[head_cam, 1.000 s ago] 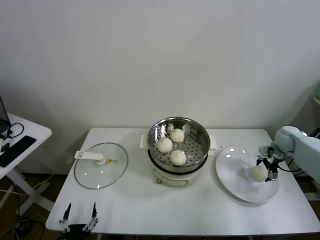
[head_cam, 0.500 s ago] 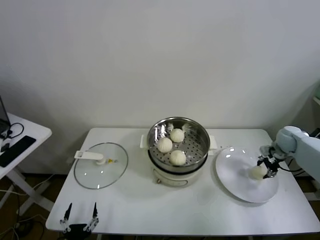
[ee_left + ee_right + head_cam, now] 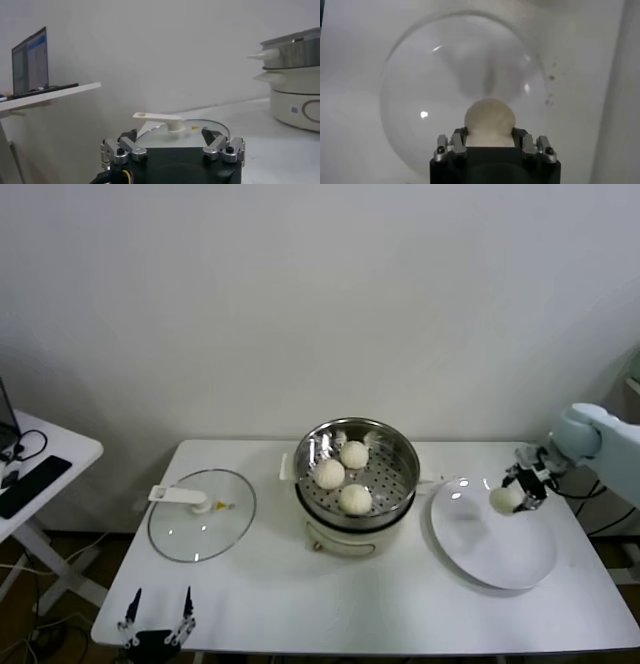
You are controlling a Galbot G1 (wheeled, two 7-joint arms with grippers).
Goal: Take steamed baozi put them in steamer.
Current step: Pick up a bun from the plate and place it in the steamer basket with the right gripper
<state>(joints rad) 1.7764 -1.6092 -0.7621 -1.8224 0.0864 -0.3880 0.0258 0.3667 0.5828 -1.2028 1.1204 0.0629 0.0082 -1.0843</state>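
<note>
Four baozi counted. Three baozi [image 3: 343, 474] lying inside steamer [image 3: 399, 446], separated, on perforated floor. Steamer standing at centre of white counter [image 3: 400, 604].

Fourth baozi [image 3: 503, 499] gripped in right pincer [image 3: 512, 494], clamped between both fingers, raised clear above white plate [image 3: 490, 554]. Located at roughly 3 o'clock from steamer, over plate's far edge. Confirmed in right wrist view: bun [image 3: 489, 121] seated between closed fingers of right pincer [image 3: 490, 142], plate [image 3: 420, 90] below and apart from it.

Plate resting on counter just beside steamer, at 3 to 4 o'clock from it.

Glass lid [image 3: 202, 514] lying flat on counter at 9 o'clock from steamer, well apart, white handle [image 3: 178, 496] at its centre, reaching over its left rim. Same lid handle [image 3: 159, 120] visible in left wrist view, steamer [image 3: 292, 50] beyond.

Left pincer [image 3: 158, 616] parked at near-left counter edge, at 7 o'clock from steamer, fingers spread, gripping nothing. Same in left wrist view [image 3: 172, 147].

Side desk [image 3: 40, 459] at 9 o'clock, off counter, carrying laptop [image 3: 31, 62].
</note>
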